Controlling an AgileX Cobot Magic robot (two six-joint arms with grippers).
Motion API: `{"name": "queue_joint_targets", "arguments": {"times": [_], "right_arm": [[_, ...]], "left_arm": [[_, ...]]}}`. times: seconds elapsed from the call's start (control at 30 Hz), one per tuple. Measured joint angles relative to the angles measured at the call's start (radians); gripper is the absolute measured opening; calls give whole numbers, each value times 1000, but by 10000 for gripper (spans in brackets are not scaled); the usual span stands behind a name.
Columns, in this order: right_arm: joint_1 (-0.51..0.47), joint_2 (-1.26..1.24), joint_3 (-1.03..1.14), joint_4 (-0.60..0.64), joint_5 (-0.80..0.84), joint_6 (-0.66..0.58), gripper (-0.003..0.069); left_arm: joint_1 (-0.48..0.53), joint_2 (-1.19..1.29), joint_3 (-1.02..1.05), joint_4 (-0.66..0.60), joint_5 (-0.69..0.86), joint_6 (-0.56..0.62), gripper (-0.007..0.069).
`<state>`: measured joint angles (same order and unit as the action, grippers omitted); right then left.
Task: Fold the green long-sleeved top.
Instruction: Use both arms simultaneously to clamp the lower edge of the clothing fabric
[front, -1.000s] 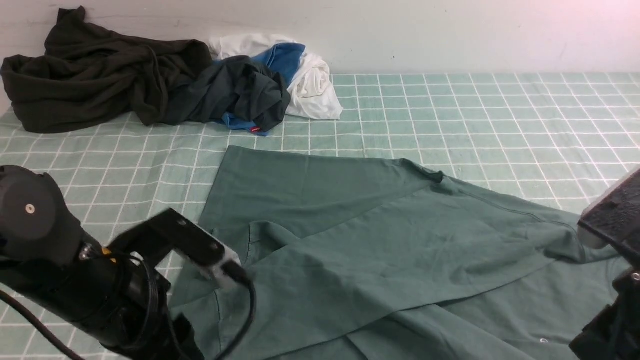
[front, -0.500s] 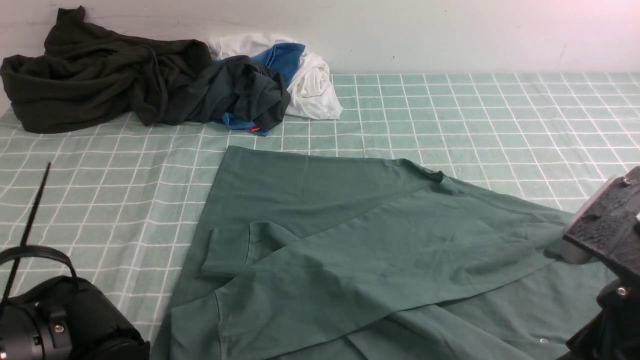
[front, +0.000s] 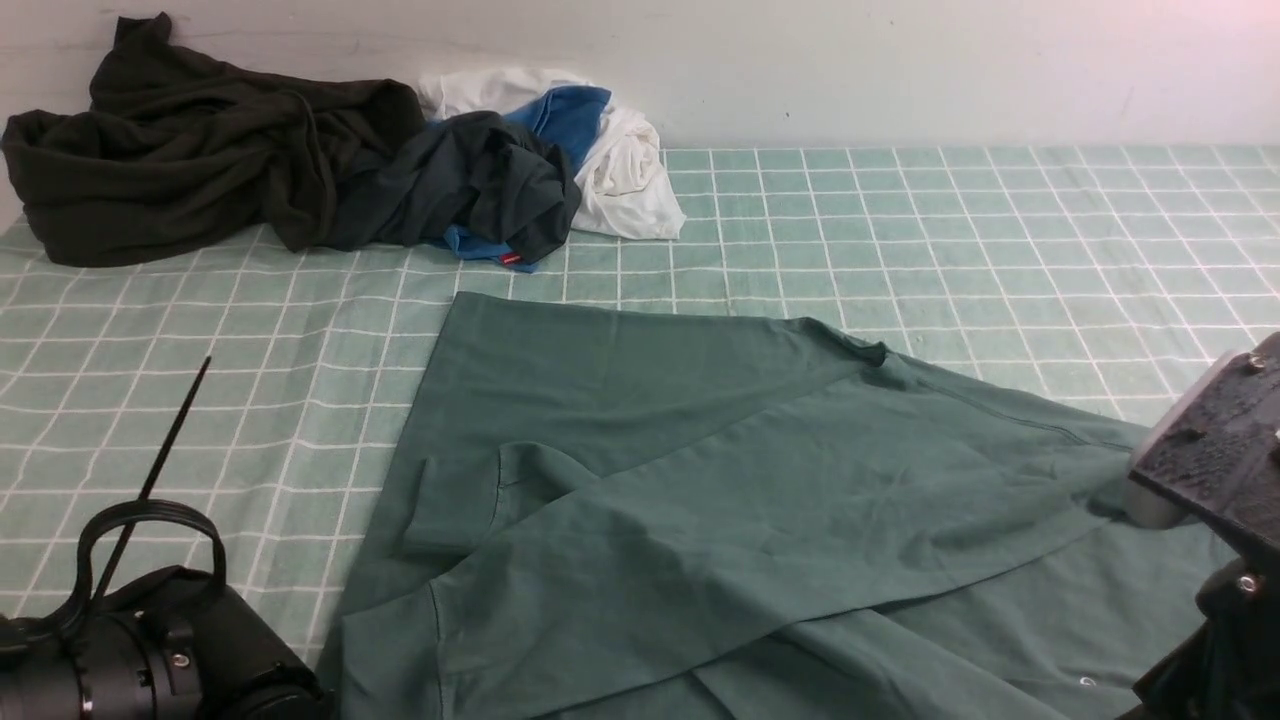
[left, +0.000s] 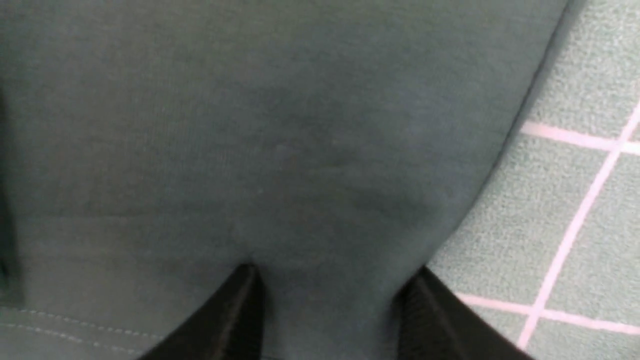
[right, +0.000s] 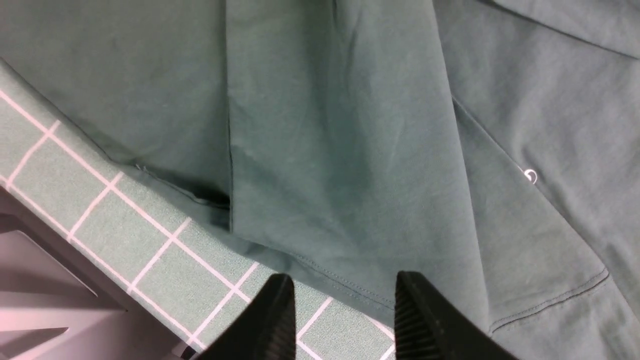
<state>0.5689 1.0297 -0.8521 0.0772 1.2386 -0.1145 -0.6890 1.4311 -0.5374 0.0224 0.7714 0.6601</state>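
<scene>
The green long-sleeved top (front: 700, 480) lies spread on the checked sheet (front: 950, 220), with both sleeves folded across its body. One cuff (front: 450, 505) lies flat near its left edge. The small round white logo (front: 1087, 682) also shows in the right wrist view (right: 531, 176). My left gripper (left: 335, 280) is open, its fingertips low over the top's fabric (left: 275, 150) close to its edge. My right gripper (right: 344, 285) is open and empty over the top's stitched hem (right: 340, 275). In the front view only the left arm (front: 150, 650) and the right arm (front: 1215, 450) show.
A heap of clothes sits at the back left by the wall: a very dark olive garment (front: 200, 140), a dark navy one (front: 480, 180), and blue and white pieces (front: 620, 160). The table's edge (right: 50, 280) runs close to my right gripper.
My left arm has pulled back from over the left cuff to the near left corner. The cuff now lies uncovered and flat. The right arm has shifted slightly.
</scene>
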Motion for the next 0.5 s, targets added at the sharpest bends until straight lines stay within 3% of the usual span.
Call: {"name": "queue_joint_targets", "arguments": {"times": [0.1,0.13,0.2,0.3,0.5], "right_arm": [[0,0,0,-6,0,0,269],[0,0,0,-7,0,0,269],[0,0,0,-23,0,0,269],[0,0,0,-39,1,0,269],[0,0,0,-22,1,-72,277]], "left_arm": [[0,-15,-18,0,21,-20,173],[0,-15,-19,0,22,-22,162],[0,-15,-30,0,22,-61,45],[0,-14,-32,0,24,-96,6],[0,-37,-105,1,114,-204,6]]}}
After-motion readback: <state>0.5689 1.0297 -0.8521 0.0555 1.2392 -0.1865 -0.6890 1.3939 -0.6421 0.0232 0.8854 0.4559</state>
